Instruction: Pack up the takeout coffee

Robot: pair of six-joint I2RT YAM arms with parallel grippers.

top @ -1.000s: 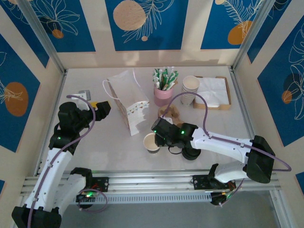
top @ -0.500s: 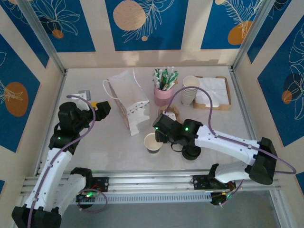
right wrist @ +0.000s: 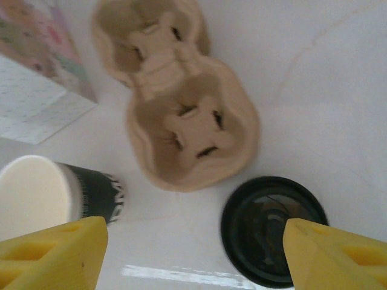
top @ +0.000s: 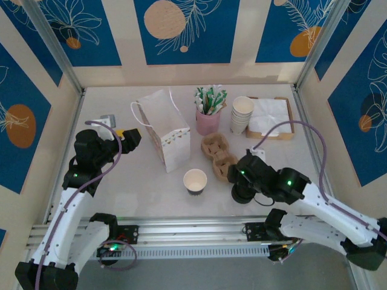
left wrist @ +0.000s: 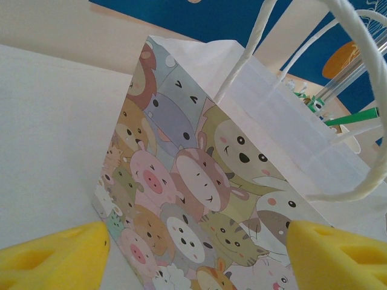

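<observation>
Nothing is packed yet: the small paper cup with a dark sleeve (right wrist: 54,193) stands uncovered on the white tabletop (right wrist: 314,90) just ahead of one finger of the right tool (right wrist: 193,241), a low stack of round black plastic lids (right wrist: 272,226) lies by its other finger, and the brown moulded-pulp cup carrier (right wrist: 181,121) sits empty farther ahead. Both tools gape wide and empty, the left tool (left wrist: 196,241) facing the white paper bag printed with cartoon animals (left wrist: 193,181). Lidding, seating in the carrier and bagging all appear to remain.
</observation>
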